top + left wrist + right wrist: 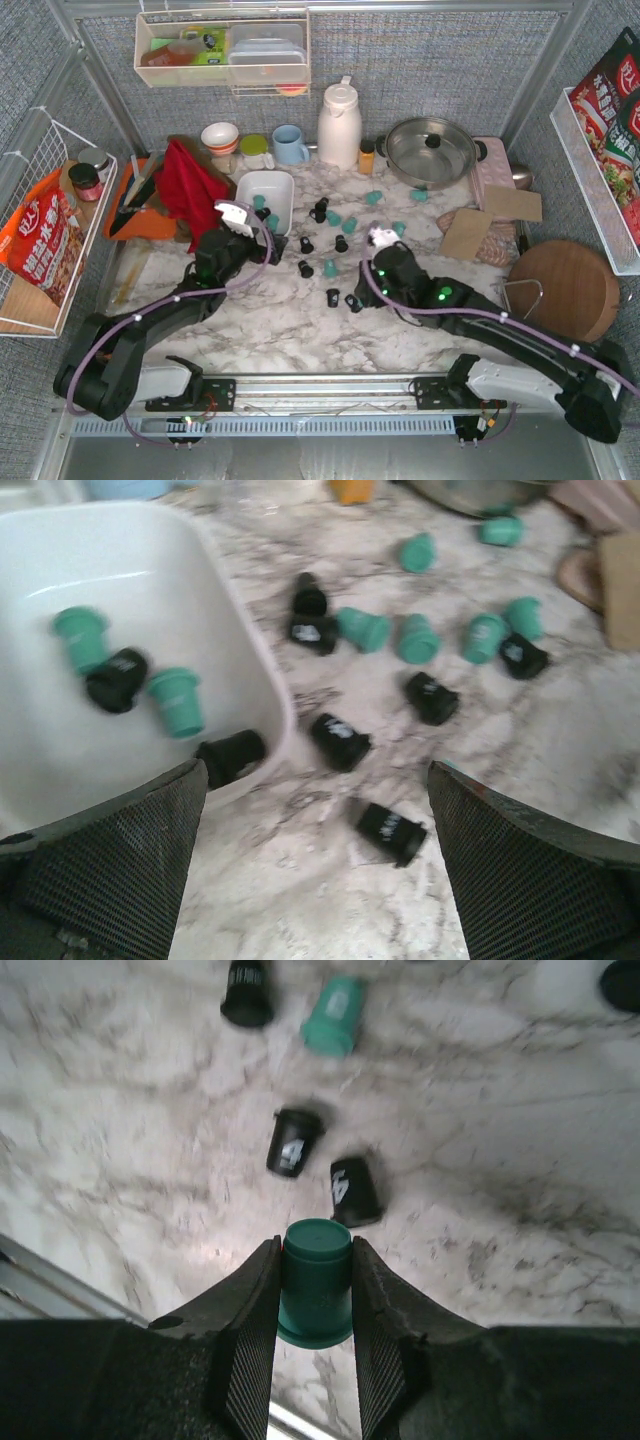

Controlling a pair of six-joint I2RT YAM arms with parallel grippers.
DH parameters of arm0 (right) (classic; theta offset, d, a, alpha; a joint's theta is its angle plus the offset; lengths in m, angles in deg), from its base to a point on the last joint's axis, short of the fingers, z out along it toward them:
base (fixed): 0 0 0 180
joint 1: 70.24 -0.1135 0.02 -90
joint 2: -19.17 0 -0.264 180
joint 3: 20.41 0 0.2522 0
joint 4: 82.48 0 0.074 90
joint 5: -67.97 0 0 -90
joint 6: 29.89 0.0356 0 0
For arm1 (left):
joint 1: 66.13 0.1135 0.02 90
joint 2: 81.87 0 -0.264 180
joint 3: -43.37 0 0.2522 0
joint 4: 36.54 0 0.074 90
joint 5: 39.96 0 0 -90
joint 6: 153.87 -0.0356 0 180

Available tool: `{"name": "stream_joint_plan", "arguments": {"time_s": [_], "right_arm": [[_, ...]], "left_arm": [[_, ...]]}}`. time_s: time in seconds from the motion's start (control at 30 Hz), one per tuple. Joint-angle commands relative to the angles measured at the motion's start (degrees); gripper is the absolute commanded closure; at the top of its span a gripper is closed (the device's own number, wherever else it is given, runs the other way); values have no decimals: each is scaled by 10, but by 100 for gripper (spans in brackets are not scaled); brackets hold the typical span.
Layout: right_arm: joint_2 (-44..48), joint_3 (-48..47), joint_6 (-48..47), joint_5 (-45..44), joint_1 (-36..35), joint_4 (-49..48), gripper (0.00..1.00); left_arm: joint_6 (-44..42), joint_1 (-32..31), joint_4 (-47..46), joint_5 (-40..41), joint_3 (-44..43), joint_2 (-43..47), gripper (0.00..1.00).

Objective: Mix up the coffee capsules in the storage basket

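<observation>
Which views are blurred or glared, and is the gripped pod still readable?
Left wrist: blur softens everything, with a glare streak on the white shallow rectangular dish. Right wrist: the teal-green cup-shaped pod in the right claw is sharp; a bright patch washes the marble tabletop. Top external: even light, crisp.

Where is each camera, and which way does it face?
Top external: above, behind left arm and right arm, both visible, facing down at the table.
Left wrist: on its arm, past the open left gripper toward the storage basket and coffee capsules.
Right wrist: down past the right gripper, shut on a teal capsule.
Shared: top and left wrist show the basket.
</observation>
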Motion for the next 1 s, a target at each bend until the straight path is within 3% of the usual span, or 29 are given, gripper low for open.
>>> {"name": "stream_joint_plan", "arguments": {"time_s": [0.0, 0.2, 0.33, 0.5, 0.8, 0.97], "right_arm": [[62, 28, -13, 18, 64, -117, 72], [111, 54, -11, 45, 121, -191, 72], [117, 60, -19, 89, 131, -219, 72], [120, 70, -30, 146, 131, -251, 72], [114, 98, -11, 210, 131, -321, 72], [105, 108, 2, 233, 131, -325, 72]], "left_arm": [[-53, -34, -134, -95, 7, -25, 1], [-201, -138, -204, -131, 10, -72, 1], [-240, -166, -336, -190, 37, -114, 1], [-305, -206, -395, -249, 38, -149, 1], [-342, -258, -452, -245, 19, -198, 1], [-343, -269, -484, -230, 16, -210, 7]]}}
